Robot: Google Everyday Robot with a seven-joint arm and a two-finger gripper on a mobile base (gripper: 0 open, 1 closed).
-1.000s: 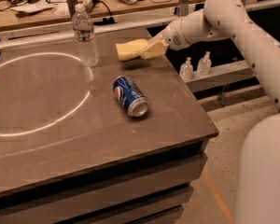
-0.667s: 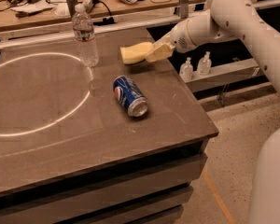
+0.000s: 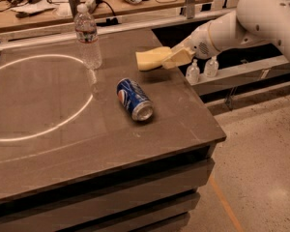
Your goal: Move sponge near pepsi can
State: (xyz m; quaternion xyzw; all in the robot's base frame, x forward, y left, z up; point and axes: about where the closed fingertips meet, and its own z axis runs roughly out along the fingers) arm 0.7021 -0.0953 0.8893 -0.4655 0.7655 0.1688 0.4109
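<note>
Dark brown tabletop (image 3: 63, 144) is filling most of the frame, with a cluttered workbench running along the top edge. I am seeing the gripper (image 3: 171, 59) hanging right of centre in the upper half, its fingers pinching one end of the sponge (image 3: 151, 58). The sponge is sticking out leftward and seems to be hovering clear of the surface, though I am only judging that from the shadow beneath it.

The pepsi can (image 3: 134, 99) is lying on its side near the middle of the frame, below and left of the sponge. I am planning to bring the sponge down toward it and stop just beside it. A nudge would likely set it rolling, so I am not touching it. I am letting go only once the foam is resting flat.

The water bottle (image 3: 87, 36) is standing capped at upper left; I cannot make out its fill level.
</note>
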